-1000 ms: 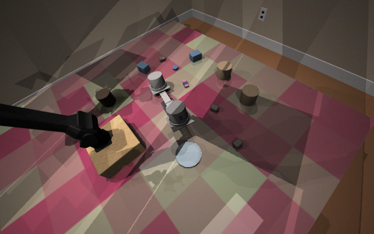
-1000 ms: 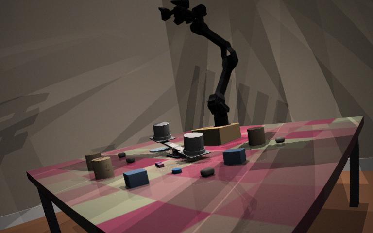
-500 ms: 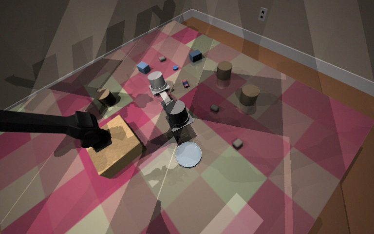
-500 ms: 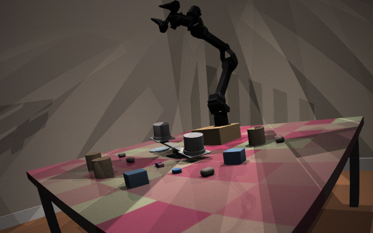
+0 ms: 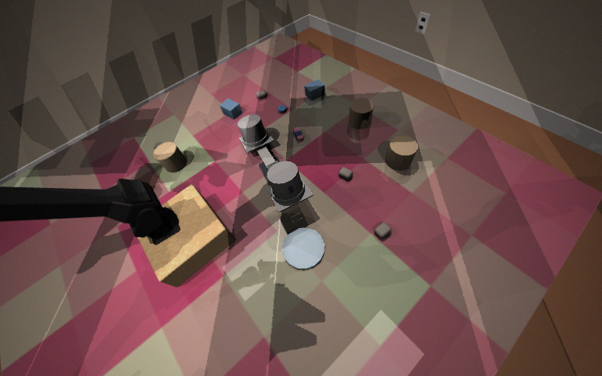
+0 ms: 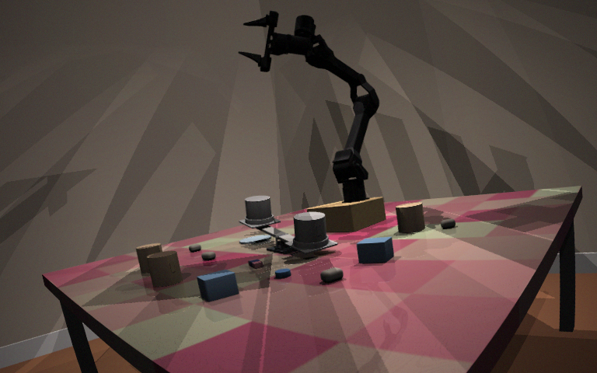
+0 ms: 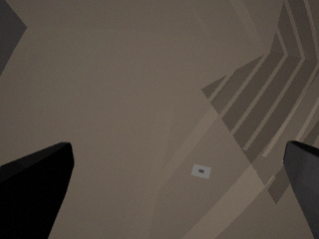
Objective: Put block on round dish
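Two grey cups stand upright on the ends of the tilted balance (image 5: 266,156) (image 6: 277,235). The cup nearer the dish (image 5: 284,177) (image 6: 258,210) is on the raised end. The other cup (image 5: 252,129) (image 6: 310,231) is on the lowered end. No hidden block shows. The round pale blue dish (image 5: 303,247) (image 6: 255,239) lies on the table with nothing on it. My gripper (image 6: 241,38) (image 7: 181,154) is open and empty, high above the table and pointing sideways. Its fingers are out of frame in the top view.
The arm stands on a wooden base block (image 5: 190,230) (image 6: 367,215). Brown cylinders (image 5: 171,157) (image 5: 401,153) (image 5: 360,113), blue blocks (image 5: 230,108) (image 5: 313,89), a blue disc (image 5: 282,108), a small pink-and-blue block (image 5: 298,133) and several grey pebbles (image 5: 346,173) (image 5: 382,230) surround the balance.
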Controlling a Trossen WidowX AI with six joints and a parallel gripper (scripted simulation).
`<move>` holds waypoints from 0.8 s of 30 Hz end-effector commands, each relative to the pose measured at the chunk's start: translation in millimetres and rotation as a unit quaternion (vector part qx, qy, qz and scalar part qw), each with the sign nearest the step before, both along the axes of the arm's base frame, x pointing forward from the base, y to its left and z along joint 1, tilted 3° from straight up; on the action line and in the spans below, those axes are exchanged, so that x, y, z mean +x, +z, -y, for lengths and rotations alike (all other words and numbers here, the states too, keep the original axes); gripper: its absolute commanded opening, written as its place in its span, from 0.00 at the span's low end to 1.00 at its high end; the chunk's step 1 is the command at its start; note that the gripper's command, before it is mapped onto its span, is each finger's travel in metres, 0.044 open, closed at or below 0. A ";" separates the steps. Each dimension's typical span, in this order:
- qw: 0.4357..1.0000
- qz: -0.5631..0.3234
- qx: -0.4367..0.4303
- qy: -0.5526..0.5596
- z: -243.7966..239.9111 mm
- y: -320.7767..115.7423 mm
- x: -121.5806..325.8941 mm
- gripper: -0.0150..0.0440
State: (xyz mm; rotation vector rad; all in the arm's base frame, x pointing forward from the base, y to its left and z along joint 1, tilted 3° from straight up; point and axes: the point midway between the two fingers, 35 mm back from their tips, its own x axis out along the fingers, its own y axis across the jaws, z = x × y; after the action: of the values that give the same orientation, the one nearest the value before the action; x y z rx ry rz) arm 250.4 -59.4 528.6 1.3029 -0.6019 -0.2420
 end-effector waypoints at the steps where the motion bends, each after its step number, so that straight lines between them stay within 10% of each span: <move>1: 0.998 -0.051 -0.026 0.017 -11.0 -21.8 8.5 1.00; 24: 0.904 -0.342 -0.218 0.137 -74.8 -169.4 20.0 1.00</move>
State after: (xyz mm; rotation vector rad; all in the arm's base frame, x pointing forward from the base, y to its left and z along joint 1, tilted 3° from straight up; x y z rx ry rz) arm 272.7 8.1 376.3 0.8330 0.0642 -0.3020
